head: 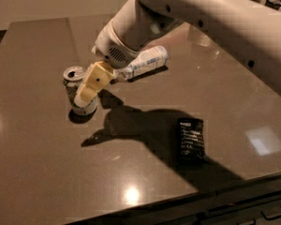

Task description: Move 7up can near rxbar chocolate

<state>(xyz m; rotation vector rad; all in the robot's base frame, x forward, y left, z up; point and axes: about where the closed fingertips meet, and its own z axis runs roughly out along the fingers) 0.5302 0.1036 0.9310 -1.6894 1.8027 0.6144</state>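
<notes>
Near the front edge of the brown surface (47, 172), right of centre, lies the flat black wrapped bar (191, 139). Well apart, toward the left edge, stands the dented silver-green can (72, 81). It is probably light and easily crushed, so best gripped mid-body; its contents are hidden. The cream end effector (90, 87) is at the can's right side; it is open, not clamped on the can.

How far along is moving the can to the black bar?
Done: the gripper is at the small dented silvery-green drink can. In hand: the grasp, not yet made. Left: the whole move, since the can stands well apart from the flat black wrapped bar.
</notes>
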